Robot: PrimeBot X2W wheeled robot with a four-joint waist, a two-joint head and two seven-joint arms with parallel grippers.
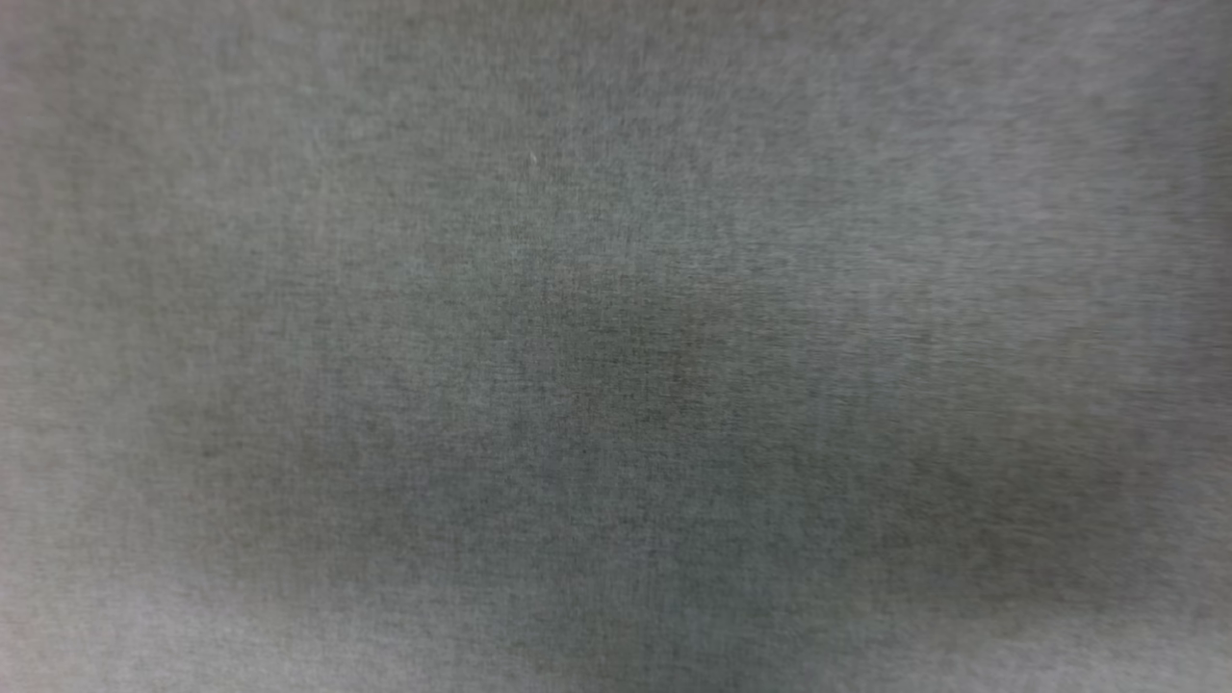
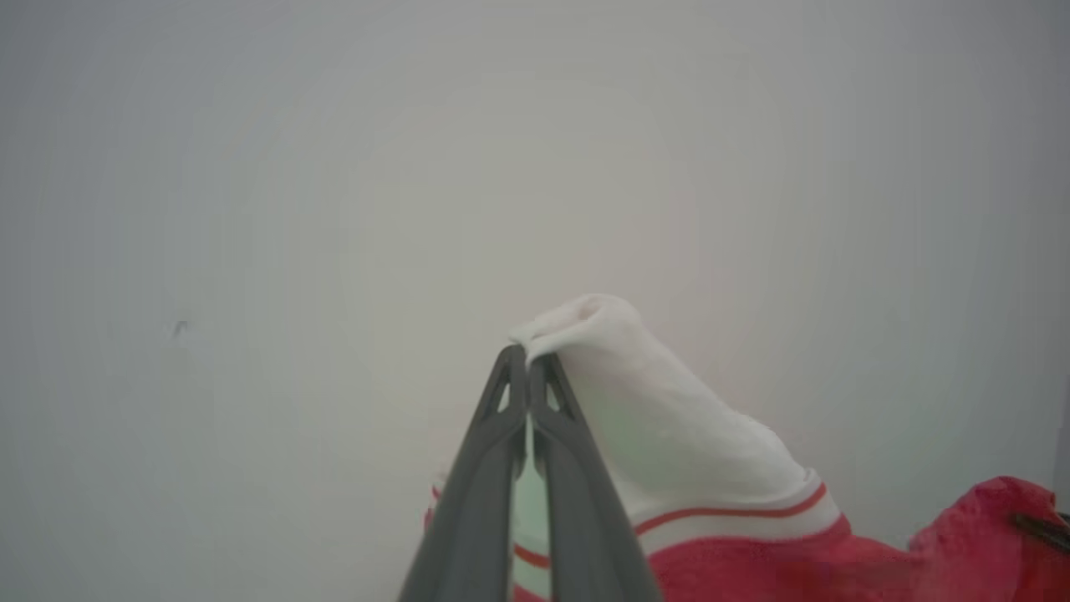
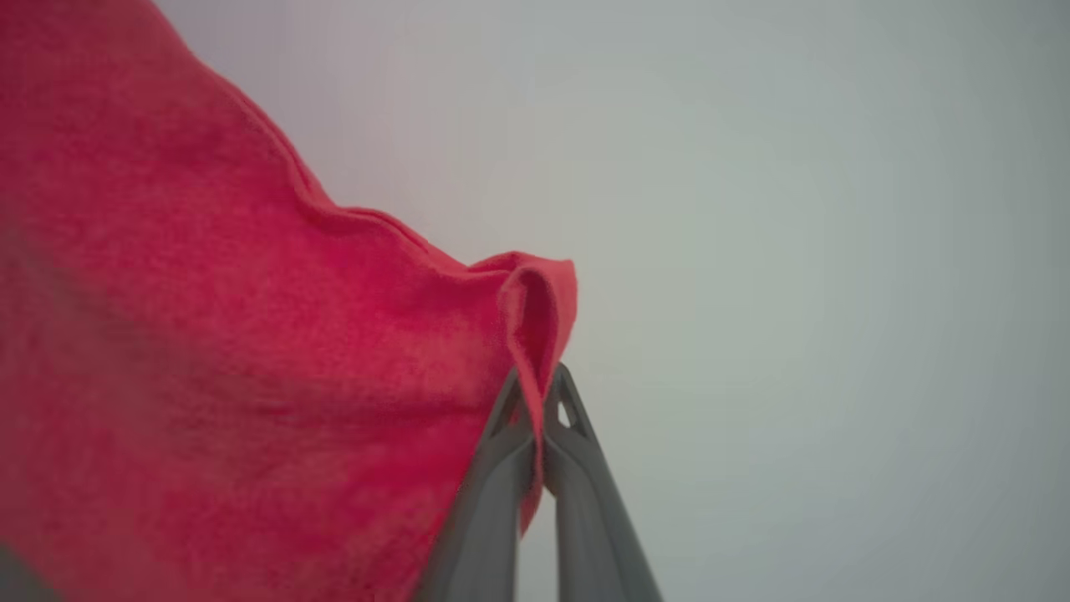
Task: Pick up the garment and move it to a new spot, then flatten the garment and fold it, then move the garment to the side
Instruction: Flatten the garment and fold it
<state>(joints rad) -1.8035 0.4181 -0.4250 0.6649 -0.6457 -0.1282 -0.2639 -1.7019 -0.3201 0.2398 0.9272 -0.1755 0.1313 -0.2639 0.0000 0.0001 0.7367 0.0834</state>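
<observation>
The garment [image 2: 719,493] is a red shirt with a white sleeve end and thin red-and-white stripe bands. In the left wrist view my left gripper [image 2: 527,355] is shut on the tip of that white sleeve end, which bunches just past the fingertips. In the right wrist view my right gripper [image 3: 539,380] is shut on a folded red edge of the garment [image 3: 251,359]; the red fabric spreads across the left half of that view. Both pinched parts are lifted against a pale plain background.
A blurred grey fabric-like surface [image 1: 616,346] lies close before the head camera. At the far right edge of the left wrist view a dark thin part [image 2: 1041,527] lies against the red cloth; what it is I cannot tell.
</observation>
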